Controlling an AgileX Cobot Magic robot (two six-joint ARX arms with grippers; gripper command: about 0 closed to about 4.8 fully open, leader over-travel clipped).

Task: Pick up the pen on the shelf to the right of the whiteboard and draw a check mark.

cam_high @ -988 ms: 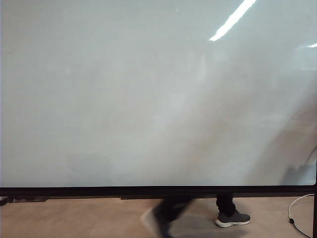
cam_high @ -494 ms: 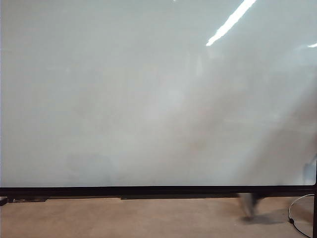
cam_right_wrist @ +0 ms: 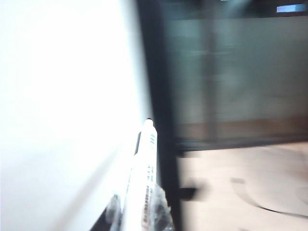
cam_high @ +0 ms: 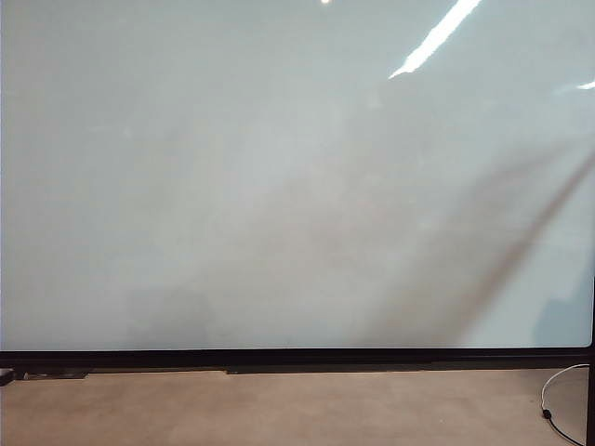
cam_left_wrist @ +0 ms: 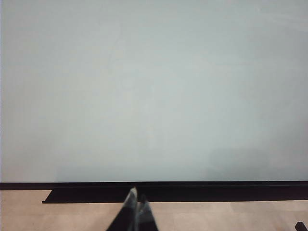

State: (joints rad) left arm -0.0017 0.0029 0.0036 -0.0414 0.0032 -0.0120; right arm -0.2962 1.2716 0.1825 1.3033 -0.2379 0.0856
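The whiteboard (cam_high: 279,186) fills the exterior view, glossy pale grey with a thin black frame edge along its foot; no mark shows on it. Neither gripper appears in that view, only a dark slanting shadow near the board's right side. In the right wrist view my right gripper (cam_right_wrist: 139,211) is shut on the pen (cam_right_wrist: 143,168), a white barrel with black printing that sticks out beyond the fingers beside the board's black side frame (cam_right_wrist: 159,120). The picture is blurred. In the left wrist view my left gripper (cam_left_wrist: 136,202) is shut and empty, pointing at the board's lower frame (cam_left_wrist: 192,185).
Tan floor (cam_high: 279,409) runs under the board. A white cable (cam_high: 558,400) loops on the floor at the far right. Beyond the board's side frame in the right wrist view lies a dim room with a dark cable on the floor (cam_right_wrist: 260,197).
A walking person's legs and shoes under the board moved right and left the exterior view. A dark slanting shadow has grown across the board's lower right.
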